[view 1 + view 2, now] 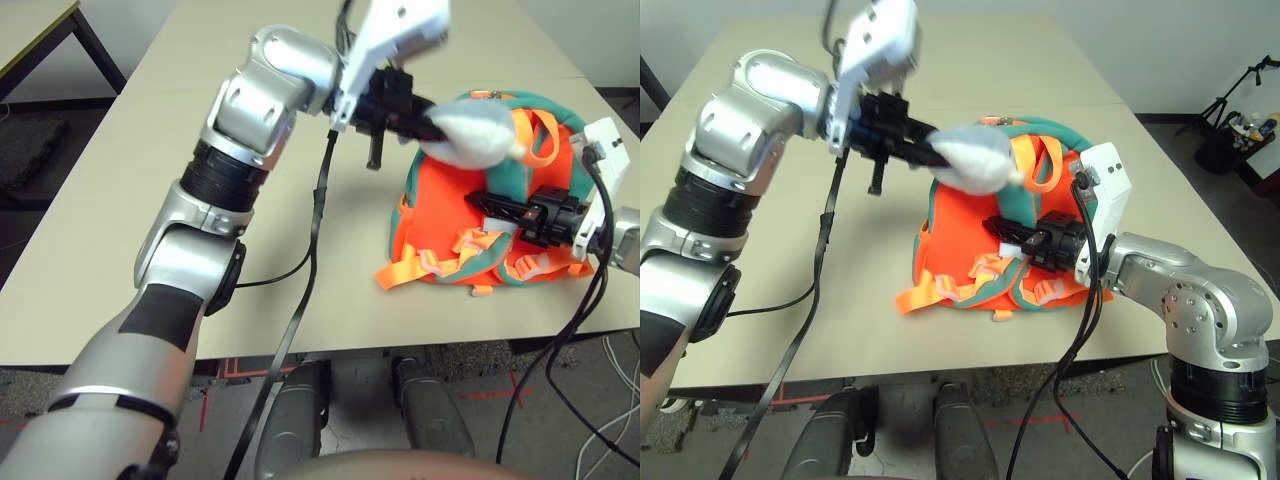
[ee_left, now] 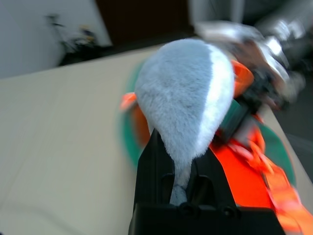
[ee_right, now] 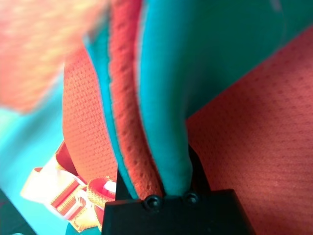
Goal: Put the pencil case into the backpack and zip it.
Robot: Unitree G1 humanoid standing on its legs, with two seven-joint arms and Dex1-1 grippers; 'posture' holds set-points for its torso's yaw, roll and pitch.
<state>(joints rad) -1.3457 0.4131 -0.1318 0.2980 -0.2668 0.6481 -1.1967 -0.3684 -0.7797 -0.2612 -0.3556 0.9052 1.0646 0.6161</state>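
Backpack [image 1: 440, 190] in orange and teal lies on the pale worktop [image 1: 100, 250], toward the robot's right and close to the near edge, its strap side facing up. The right tool [image 1: 475, 200] reaches over the middle of the bag, its fingers closed on a teal-edged orange shoulder strap [image 3: 134, 122]. Orange webbing [image 1: 430, 265] with pale buckles sits along the bag's lower end. Above the opposite end, near the orange carry loop [image 1: 545, 140], the left tool [image 1: 435, 130] grips a grey and white plush shark [image 1: 475, 135], its fingers nearly together around the narrow end, the rounded end pointing outward. Black cables [image 1: 318, 230] hang from both silver arms. Beyond the worktop, a black tripod [image 1: 1230, 95] stands on the dark floor [image 1: 1170, 150] by the wall.
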